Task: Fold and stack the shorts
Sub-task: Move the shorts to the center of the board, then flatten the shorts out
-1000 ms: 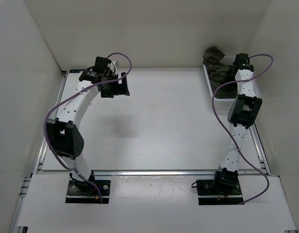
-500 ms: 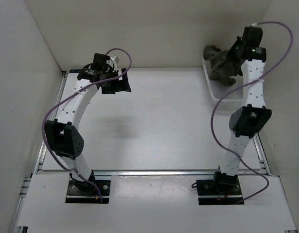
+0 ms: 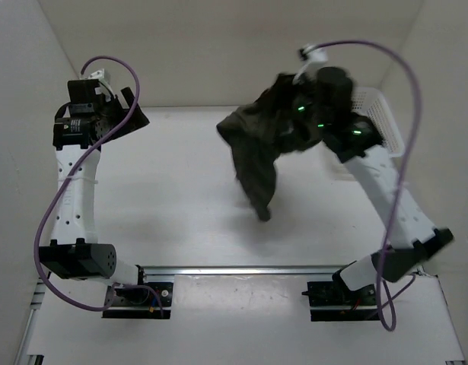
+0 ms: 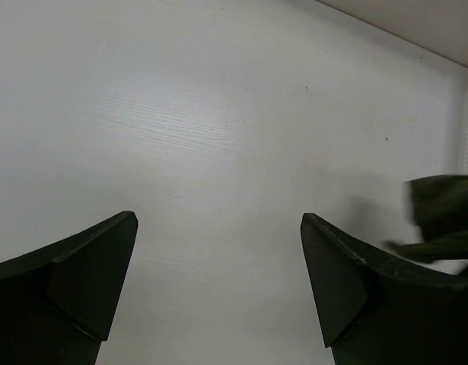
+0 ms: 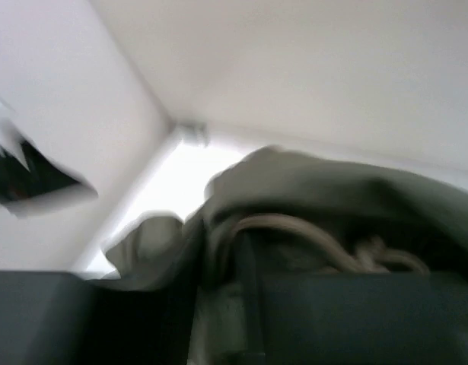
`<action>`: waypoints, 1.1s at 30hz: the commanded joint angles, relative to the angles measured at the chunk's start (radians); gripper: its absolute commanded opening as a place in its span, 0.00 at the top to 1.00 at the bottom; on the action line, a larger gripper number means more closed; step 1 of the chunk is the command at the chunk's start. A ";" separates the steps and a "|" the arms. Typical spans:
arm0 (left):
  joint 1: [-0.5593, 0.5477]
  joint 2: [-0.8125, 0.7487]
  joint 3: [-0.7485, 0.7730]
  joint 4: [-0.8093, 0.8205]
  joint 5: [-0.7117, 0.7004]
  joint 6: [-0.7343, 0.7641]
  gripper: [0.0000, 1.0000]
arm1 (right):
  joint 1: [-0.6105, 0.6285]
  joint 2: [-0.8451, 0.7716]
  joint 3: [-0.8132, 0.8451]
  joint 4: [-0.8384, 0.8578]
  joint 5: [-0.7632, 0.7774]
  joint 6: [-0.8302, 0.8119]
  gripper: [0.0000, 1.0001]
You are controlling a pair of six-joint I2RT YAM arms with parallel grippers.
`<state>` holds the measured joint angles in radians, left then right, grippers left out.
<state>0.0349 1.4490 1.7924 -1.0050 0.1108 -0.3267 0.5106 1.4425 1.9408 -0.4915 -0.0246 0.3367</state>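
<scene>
since half a second ago the right arm has swung away from the white mesh basket [image 3: 377, 112] at the back right and towards the middle, carrying the shorts [image 3: 256, 152] with it; they were bunched in the basket then and are out of it now. the left arm has pulled back towards the far left corner.

the right claw [image 5: 226, 304] is closed on a bunch of the dark olive fabric. in the right wrist view the cloth and a thin drawstring sit crammed between the two dark fingers, though that picture is blurred. in the top view the claw itself is hidden under the cloth.

the shorts hang in the air from that grip, draped in a loose clump over the back middle of the surface [image 3: 173, 198], with one end trailing down towards it. whether that end touches the surface cannot be told.

the left claw [image 3: 119, 114] stands wide open with nothing in it, its fingers [image 4: 89, 281] spread over bare surface. the shorts [image 4: 443, 213] show at the right edge of the left wrist view, well apart from it.
</scene>
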 commanded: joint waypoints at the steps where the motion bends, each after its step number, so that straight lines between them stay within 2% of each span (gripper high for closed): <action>1: 0.014 -0.027 0.022 -0.063 0.027 -0.008 0.00 | 0.101 0.143 -0.228 -0.039 0.068 -0.016 0.34; 2: 0.014 -0.039 -0.002 -0.063 0.027 -0.008 0.00 | 0.111 0.169 -0.253 -0.060 0.068 -0.005 0.24; 4: 0.014 -0.049 -0.011 -0.053 0.064 0.001 0.00 | 0.111 0.253 -0.220 -0.138 0.057 0.007 0.13; 8: -0.019 -0.038 -0.033 -0.067 0.110 0.026 0.00 | 0.095 0.211 -0.210 -0.197 0.153 0.007 0.12; 9: -0.050 -0.038 -0.062 -0.067 0.125 0.043 0.00 | 0.082 0.190 -0.250 -0.185 0.153 0.007 0.14; 10: -0.064 -0.027 -0.082 -0.067 0.165 0.054 0.05 | 0.048 0.150 -0.272 -0.185 0.137 0.016 0.17; 11: -0.078 -0.016 -0.106 -0.052 0.184 0.066 0.10 | 0.033 0.130 -0.298 -0.185 0.126 0.028 0.37; 12: -0.105 -0.016 -0.169 -0.041 0.202 0.066 0.17 | 0.011 0.096 -0.357 -0.173 0.117 0.039 0.49; 13: -0.119 -0.007 -0.206 -0.026 0.217 0.066 0.29 | 0.011 0.081 -0.391 -0.173 0.104 0.050 0.60; 14: -0.131 -0.007 -0.246 0.012 0.242 0.055 0.60 | 0.011 0.067 -0.425 -0.162 0.089 0.071 0.70; 15: -0.142 0.002 -0.287 0.034 0.257 0.043 0.75 | 0.011 0.055 -0.456 -0.162 0.071 0.084 0.81; 16: -0.170 0.002 -0.365 0.055 0.273 0.014 0.85 | 0.011 0.055 -0.509 -0.151 0.025 0.103 0.83; 17: -0.185 0.002 -0.401 0.075 0.298 0.003 0.90 | 0.011 0.055 -0.532 -0.141 0.015 0.116 0.83; 20: -0.250 0.002 -0.511 0.138 0.277 -0.043 0.90 | 0.049 0.074 -0.579 -0.115 0.015 0.146 0.78; 21: -0.262 0.002 -0.533 0.152 0.268 -0.055 0.90 | 0.049 0.100 -0.579 -0.114 0.015 0.147 0.71; 22: -0.271 0.002 -0.550 0.179 0.268 -0.070 0.87 | 0.049 0.119 -0.562 -0.114 0.015 0.147 0.53; 24: -0.293 0.013 -0.574 0.201 0.268 -0.112 0.72 | 0.049 0.189 -0.525 -0.114 0.006 0.116 0.34; 25: -0.315 0.036 -0.583 0.215 0.268 -0.132 0.45 | 0.049 0.247 -0.467 -0.151 0.023 0.107 0.17; 26: -0.341 0.046 -0.584 0.215 0.256 -0.141 0.20 | 0.049 0.274 -0.409 -0.166 0.032 0.098 0.14; 28: -0.365 0.080 -0.594 0.242 0.241 -0.176 0.05 | 0.049 0.346 -0.352 -0.188 0.002 0.097 0.14; 30: -0.377 0.132 -0.617 0.294 0.231 -0.210 0.04 | 0.049 0.410 -0.265 -0.231 0.023 0.088 0.14; 33: -0.377 0.204 -0.611 0.330 0.204 -0.228 0.04 | 0.008 0.437 -0.227 -0.262 0.069 0.097 0.14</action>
<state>-0.3424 1.6009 1.1858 -0.7467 0.3470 -0.5060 0.5545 1.8858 1.6409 -0.7029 0.0132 0.4419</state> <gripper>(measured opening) 0.958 0.863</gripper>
